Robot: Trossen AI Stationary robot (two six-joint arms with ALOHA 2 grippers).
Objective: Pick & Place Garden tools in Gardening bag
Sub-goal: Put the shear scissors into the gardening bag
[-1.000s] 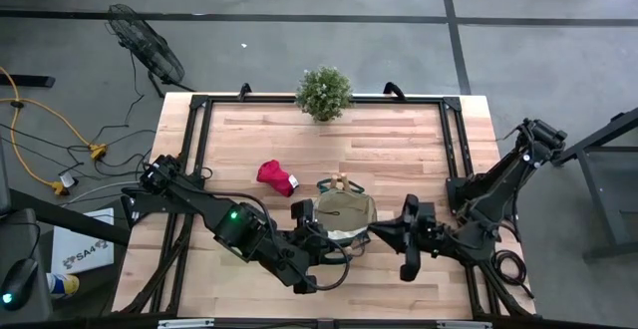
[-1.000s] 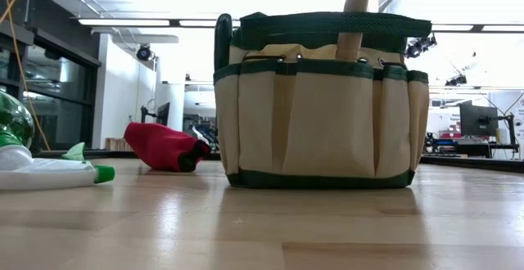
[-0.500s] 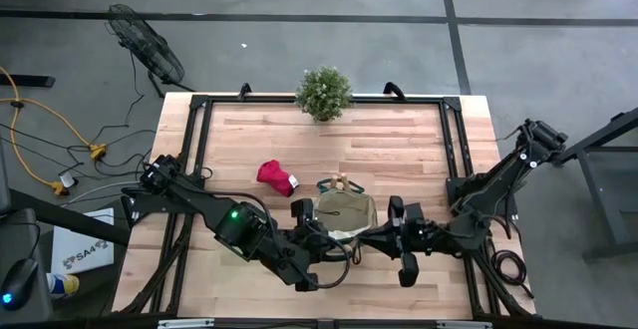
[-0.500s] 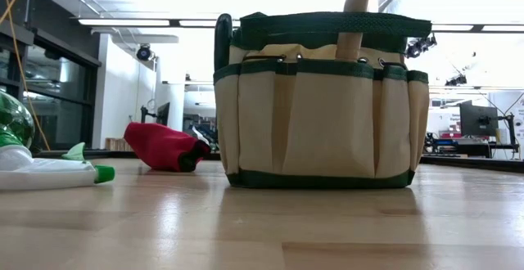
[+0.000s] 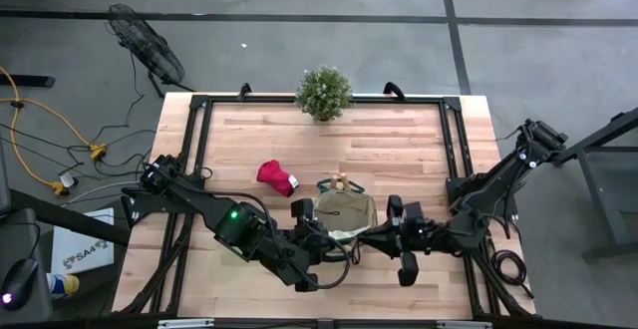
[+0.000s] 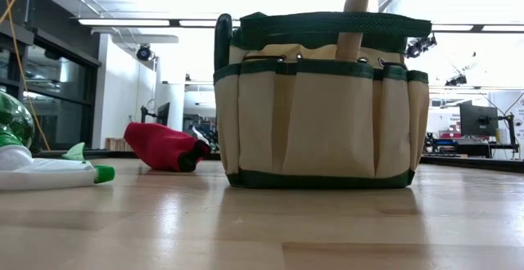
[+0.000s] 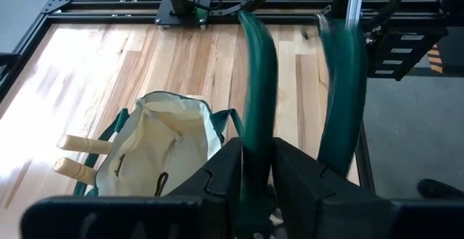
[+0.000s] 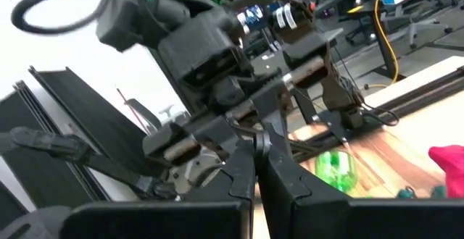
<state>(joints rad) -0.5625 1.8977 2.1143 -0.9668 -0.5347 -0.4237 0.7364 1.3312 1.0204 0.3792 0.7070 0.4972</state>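
Observation:
My left gripper (image 7: 257,148) is shut on green-handled pruners (image 7: 258,87) and hangs above the table just near of the gardening bag (image 5: 346,212). The tan bag with green trim stands upright on its base (image 6: 319,180); wooden tool handles (image 7: 80,156) stick out of it. My right gripper (image 5: 371,236) is shut, level, and points at the left gripper from the right. A red glove (image 5: 276,176) lies left of the bag. A green spray bottle (image 6: 49,172) lies on its side. My left gripper pinches one green handle of the pruners (image 7: 255,141) between its two fingers, and the fingers lie along it. Both handles stick out past the fingertips, spread apart and clear of the table and the bag. My right gripper: I cannot tell whether its shut tips touch the pruners.
A bushy potted plant (image 5: 324,92) stands at the table's far edge. A black frame (image 5: 199,130) runs along the table's sides. Bare wood lies between the bag and the plant.
My right gripper has swung a little toward the table's left and turned its tips toward my left gripper, then stopped. The bag, glove and bottle have stayed put.

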